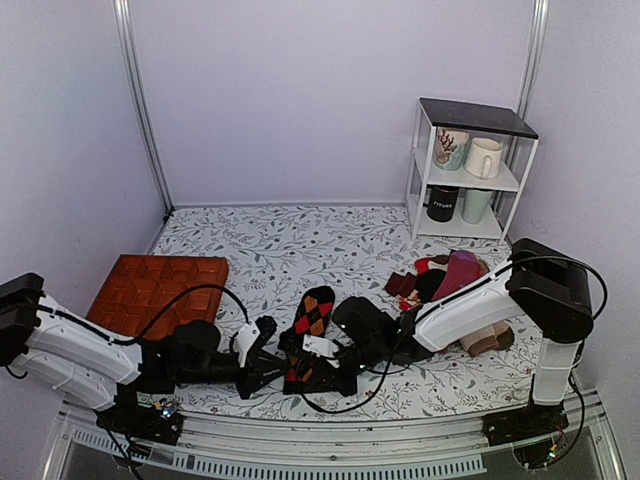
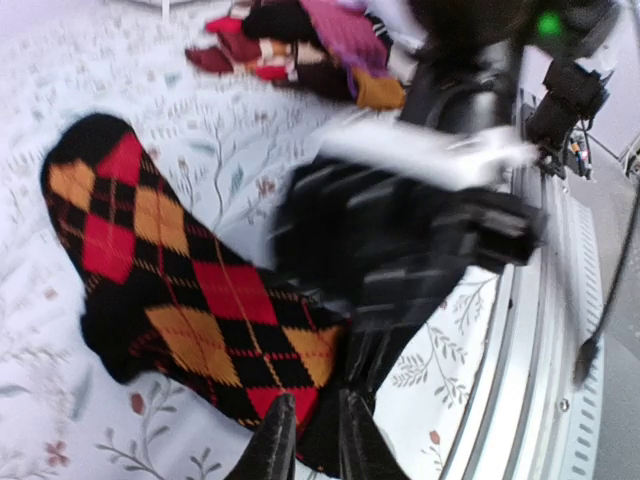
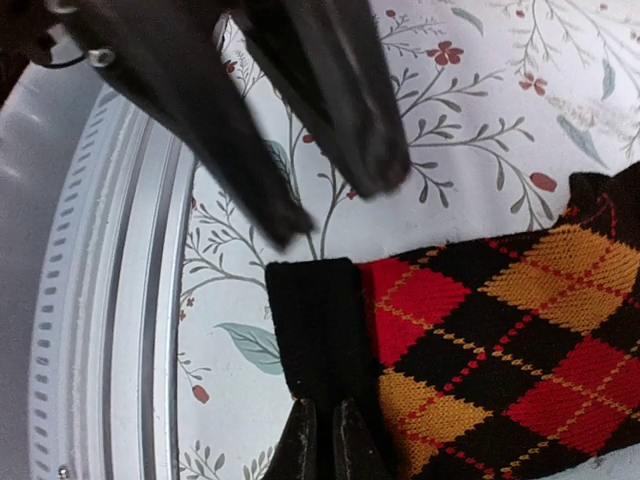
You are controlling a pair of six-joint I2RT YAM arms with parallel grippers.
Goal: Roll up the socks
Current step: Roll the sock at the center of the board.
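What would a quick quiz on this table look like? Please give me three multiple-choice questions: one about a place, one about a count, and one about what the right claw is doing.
1. Where does the shelf stand? A near left; B far right; C table centre.
2. How many mugs does it hold? A two; B six; C four.
3. The right gripper is: A shut on the black cuff of the socks; B wide open; C holding a mug.

Answers: B, it stands at the table's far right corner. C, two mugs sit on each level. A, the right wrist view shows its fingers together on the cuff.
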